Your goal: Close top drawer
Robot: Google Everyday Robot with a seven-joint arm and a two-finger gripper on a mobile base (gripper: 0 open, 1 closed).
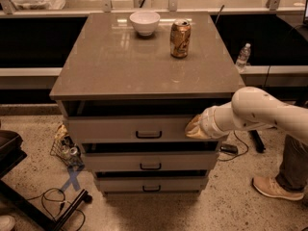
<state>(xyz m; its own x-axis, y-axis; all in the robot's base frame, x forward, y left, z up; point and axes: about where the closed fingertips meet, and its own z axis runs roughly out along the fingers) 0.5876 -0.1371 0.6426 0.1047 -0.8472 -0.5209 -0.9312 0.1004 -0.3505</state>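
Grey-beige and flat-fronted, the top drawer (110, 129) sits just under the desk (120, 66) slab. It is drawn out a little, with a dark strip of its inside showing above the front panel and a small dark handle (148, 134) at the centre. The gripper (192, 128) is pressed against the right end of that panel, its jaws together in one tapered tan tip with no gap showing, on a white arm (255, 110) that reaches in from the right. Below are a middle drawer (110, 161) and a bottom drawer (115, 185) with the same handles. On the desk a white bowl (145, 22) stands at the back, and a gold can (180, 32) stands upright just to its right. A water bottle (243, 57) stands on the ledge beyond the desk, and a person's shoe (276, 188) rests on the speckled floor at lower right.
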